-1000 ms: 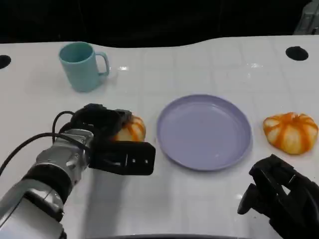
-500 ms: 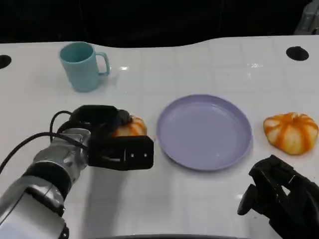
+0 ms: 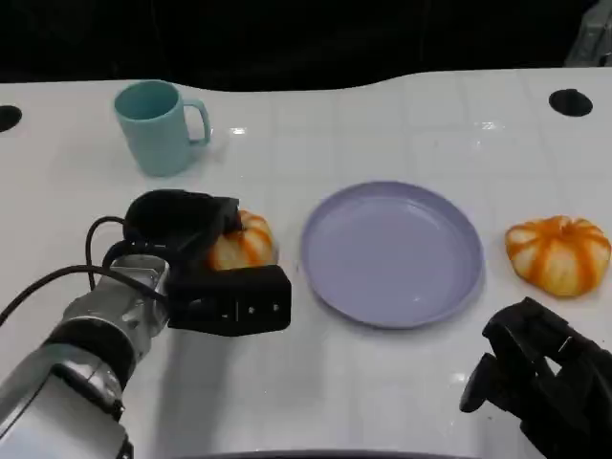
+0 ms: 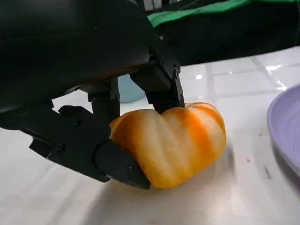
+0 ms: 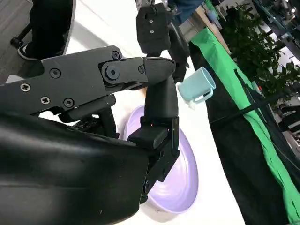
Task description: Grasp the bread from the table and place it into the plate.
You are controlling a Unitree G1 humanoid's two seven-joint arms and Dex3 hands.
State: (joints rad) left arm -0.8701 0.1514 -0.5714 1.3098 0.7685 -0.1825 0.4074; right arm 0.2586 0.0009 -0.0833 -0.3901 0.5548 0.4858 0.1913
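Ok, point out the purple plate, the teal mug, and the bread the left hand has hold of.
purple plate (image 3: 421, 296): head view, near rim.
teal mug (image 3: 153, 129): head view, side wall.
bread (image 4: 180, 140): left wrist view, striped top, in the left hand (image 3: 186, 239).

Since the earlier pictures, the left hand (image 3: 182, 234) is drawn back toward the left and slightly toward the far side of the table, its black fingers (image 4: 112, 161) now wrapped around the bread (image 3: 241, 242). The bread is shifted with it, a little to the left and farther from the purple plate (image 3: 392, 253), so a wider strip of white table (image 3: 363, 382) is seen between them. More of the bread's orange-striped top is uncovered than before. In the left wrist view the bread's underside is seen touching the table.
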